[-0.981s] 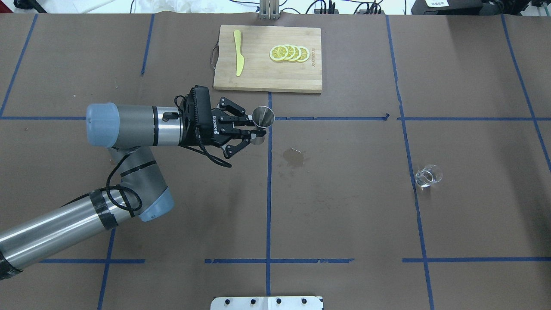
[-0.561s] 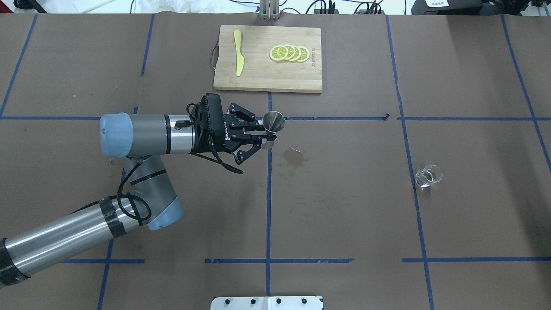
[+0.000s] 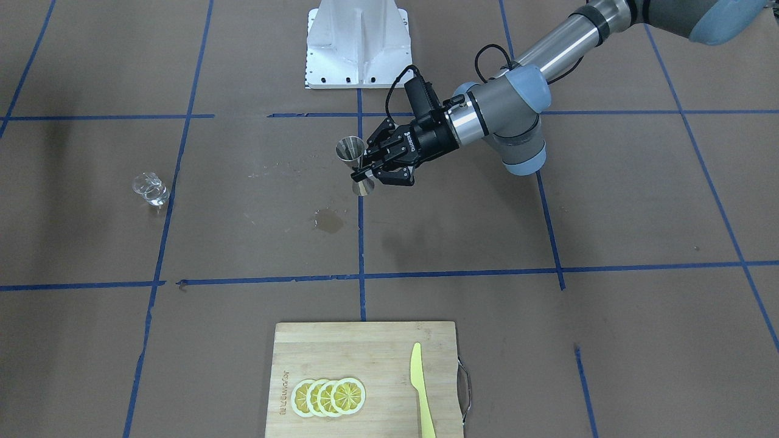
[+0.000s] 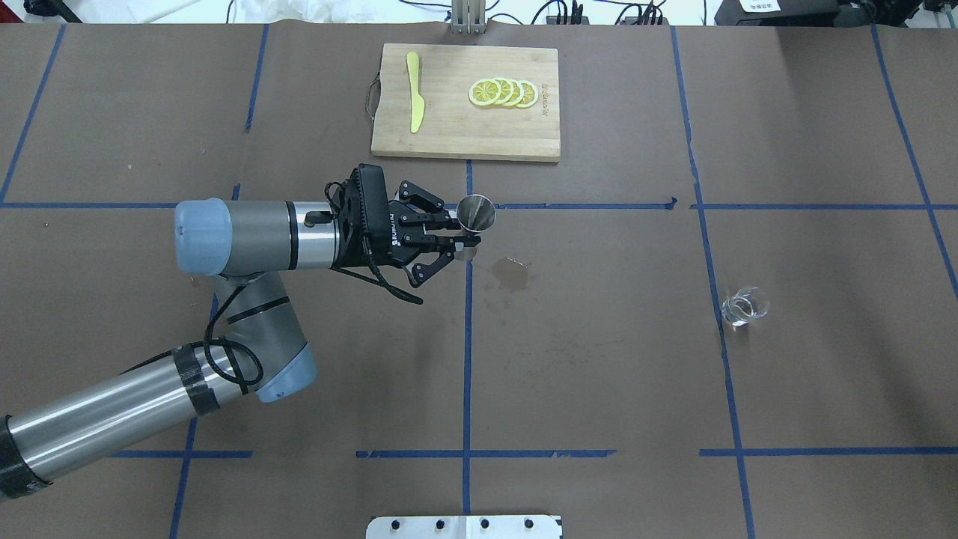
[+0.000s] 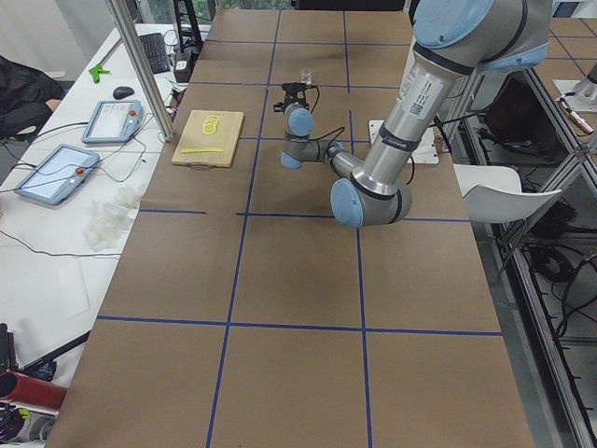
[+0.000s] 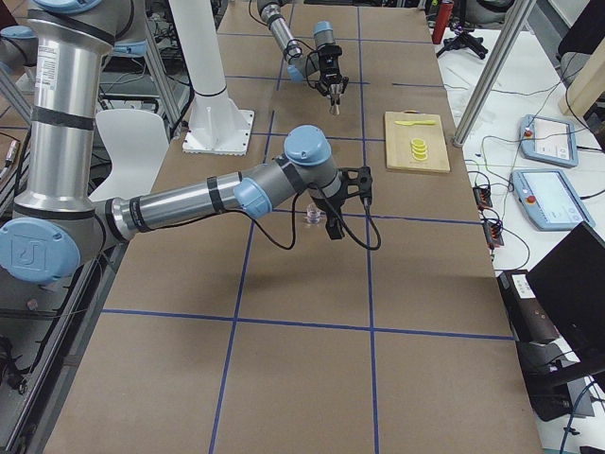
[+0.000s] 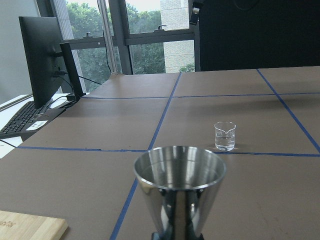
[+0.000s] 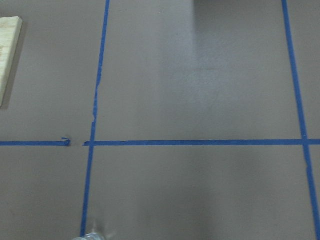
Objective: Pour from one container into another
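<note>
Near the middle of the table (image 4: 599, 374), the left gripper (image 4: 465, 234) pinches the upright jigger (image 4: 476, 212) by its waist, the glass cup (image 4: 745, 305) stands well apart, and the jaws of the right gripper (image 6: 331, 227) stand wide open.

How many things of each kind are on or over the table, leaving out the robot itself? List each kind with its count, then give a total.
Lemon slices: 4
Yellow knife: 1
Cutting board: 1
Clear glass cup: 1
Steel jigger: 1
Total: 8
</note>
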